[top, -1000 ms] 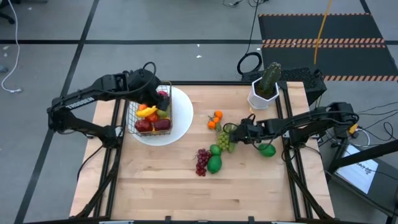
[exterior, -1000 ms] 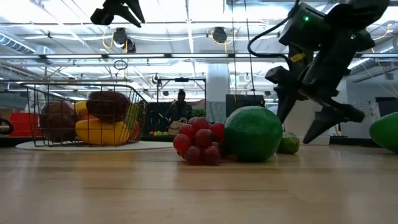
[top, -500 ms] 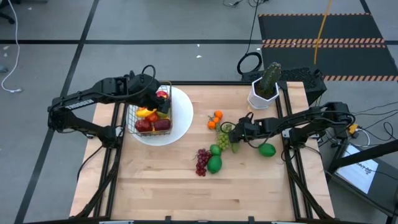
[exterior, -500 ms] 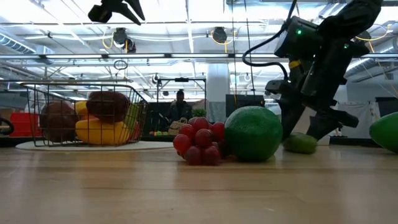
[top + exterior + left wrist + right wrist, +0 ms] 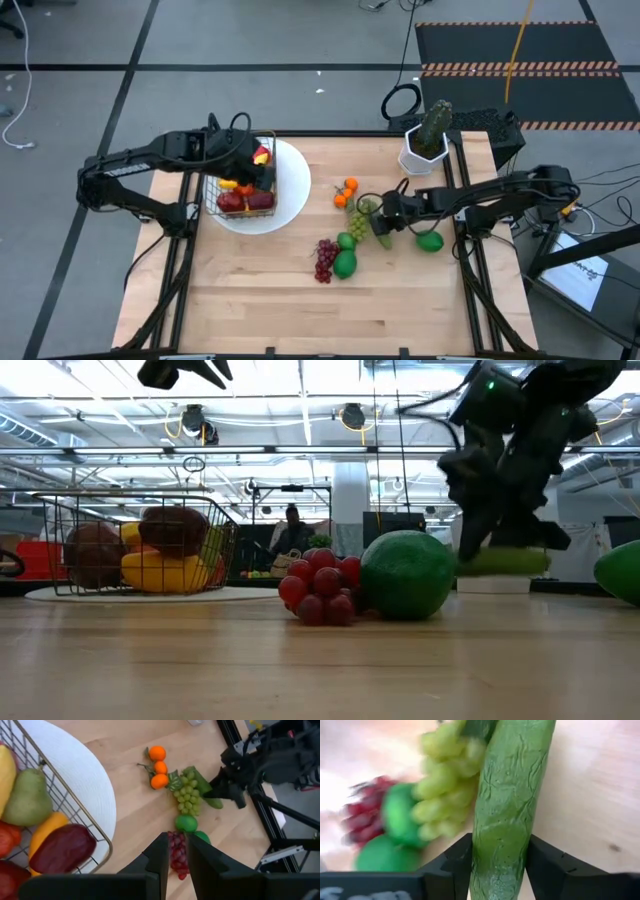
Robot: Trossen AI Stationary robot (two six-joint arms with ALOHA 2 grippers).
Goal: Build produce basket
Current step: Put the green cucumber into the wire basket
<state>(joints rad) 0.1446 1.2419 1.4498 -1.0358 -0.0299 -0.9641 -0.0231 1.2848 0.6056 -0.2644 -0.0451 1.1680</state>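
Change, right hand: the right hand (image 5: 497, 870) now pinches the cucumber (image 5: 512, 800) between its two fingers and carries it clear of the desk (image 5: 260, 290); a second ago the fingers stood spread over it, and half a second ago the cucumber lay on the wood.
Change, left hand: the left hand (image 5: 172, 857) has drifted a little toward the near end of the basket (image 5: 240, 178); its fingers are pressed nearly together with nothing between them.
Unchanged: the loose fruit on the desk and the basket's contents lie as before.
Basket: dark wire, standing on the round white plate (image 5: 292, 190), directly under the left hand.
Basket contents: dark red apples (image 5: 62, 847), a green pear (image 5: 27, 797), a banana (image 5: 160, 570) and an orange-yellow piece.
Beside the right hand: green grapes (image 5: 358, 225) just next to the cucumber, three small oranges (image 5: 158, 767) beyond them.
Farther from the right hand: red grapes (image 5: 325, 258), a small lime (image 5: 186, 823) and a larger green fruit (image 5: 407, 575).
In front of the right arm: another green fruit (image 5: 430, 241); behind the arm, a cactus in a white pot (image 5: 428, 135) at the desk's far edge.
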